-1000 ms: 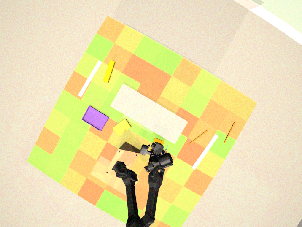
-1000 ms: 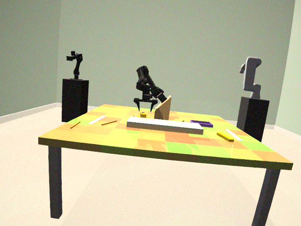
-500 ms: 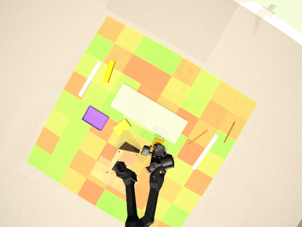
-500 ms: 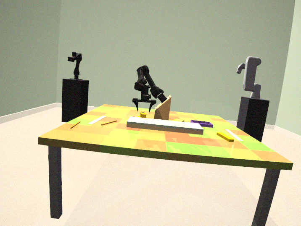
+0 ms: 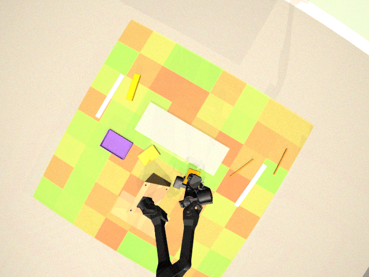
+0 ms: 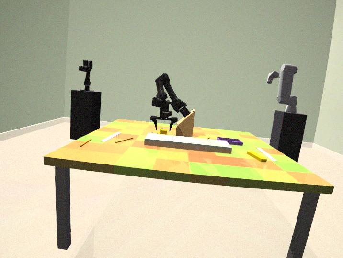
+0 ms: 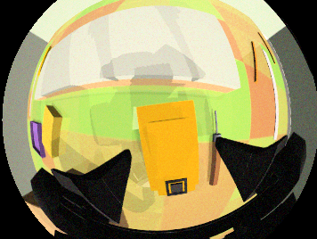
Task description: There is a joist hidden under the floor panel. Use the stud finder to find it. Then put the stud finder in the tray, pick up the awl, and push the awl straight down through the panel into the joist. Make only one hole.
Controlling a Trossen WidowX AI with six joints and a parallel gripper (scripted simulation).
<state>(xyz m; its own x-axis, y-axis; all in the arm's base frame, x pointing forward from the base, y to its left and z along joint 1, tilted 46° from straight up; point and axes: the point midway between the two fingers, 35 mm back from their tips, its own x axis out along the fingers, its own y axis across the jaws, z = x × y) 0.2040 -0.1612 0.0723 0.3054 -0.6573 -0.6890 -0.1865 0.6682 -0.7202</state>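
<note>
The orange stud finder (image 5: 193,171) (image 6: 163,131) (image 7: 169,138) lies on the table near the panel's front edge. My gripper (image 6: 163,130) (image 7: 174,148) is open and empty, pointing down, with one finger on each side of the stud finder and the tips low over the table. The awl (image 7: 215,162) lies beside the stud finder, close to the right finger in the wrist view; the arm hides it in the top view. The white floor panel (image 5: 182,138) (image 6: 188,143) (image 7: 85,58) lies beyond them. The purple tray (image 5: 116,144) (image 6: 230,142) (image 7: 37,138) shows nothing inside.
A yellow block (image 5: 149,154) (image 7: 52,131) lies between tray and stud finder. A wooden wedge-shaped mount (image 5: 156,190) (image 6: 187,124) stands at the arm's base. A yellow bar (image 5: 133,87) (image 6: 256,156), two white strips (image 5: 110,96) (image 5: 250,185) and two thin sticks (image 5: 241,167) (image 5: 280,161) lie farther out.
</note>
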